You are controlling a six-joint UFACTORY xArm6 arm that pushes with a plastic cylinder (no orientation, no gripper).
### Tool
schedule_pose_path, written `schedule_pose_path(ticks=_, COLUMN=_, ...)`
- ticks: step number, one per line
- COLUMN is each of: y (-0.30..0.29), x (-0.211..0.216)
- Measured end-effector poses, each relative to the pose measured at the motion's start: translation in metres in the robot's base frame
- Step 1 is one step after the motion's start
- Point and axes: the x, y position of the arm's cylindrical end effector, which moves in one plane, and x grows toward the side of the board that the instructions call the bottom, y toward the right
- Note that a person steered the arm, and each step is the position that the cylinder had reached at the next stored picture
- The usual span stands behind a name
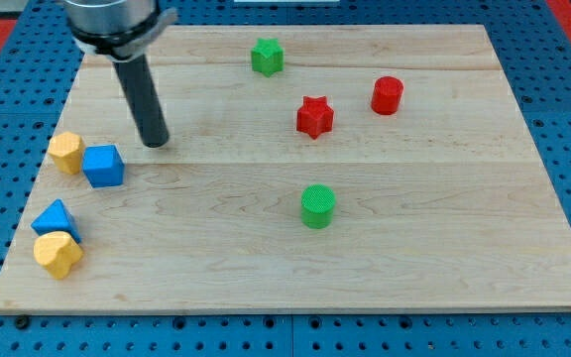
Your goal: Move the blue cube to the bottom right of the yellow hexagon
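The blue cube (103,166) lies near the board's left edge. The yellow hexagon (66,152) touches it on its upper left side. My tip (155,144) stands on the board just to the upper right of the blue cube, a small gap apart from it. The dark rod rises from the tip toward the view's top left.
A blue triangular block (56,219) and a yellow heart-shaped block (58,254) sit at the lower left. A green star (267,57), a red star (314,117), a red cylinder (387,95) and a green cylinder (317,206) lie further right on the wooden board (444,238).
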Motion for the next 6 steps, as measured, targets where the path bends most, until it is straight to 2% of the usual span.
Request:
schedule_pose_path(ticks=1, y=-0.021, x=0.043)
schedule_pose_path(ticks=2, y=0.011, x=0.075)
schedule_pose_path(ticks=3, y=0.035, x=0.025)
schedule_pose_path(ticks=4, y=0.003, x=-0.052)
schedule_pose_path(ticks=5, y=-0.066, x=-0.062)
schedule_pose_path(ticks=6, y=-0.074, x=-0.009)
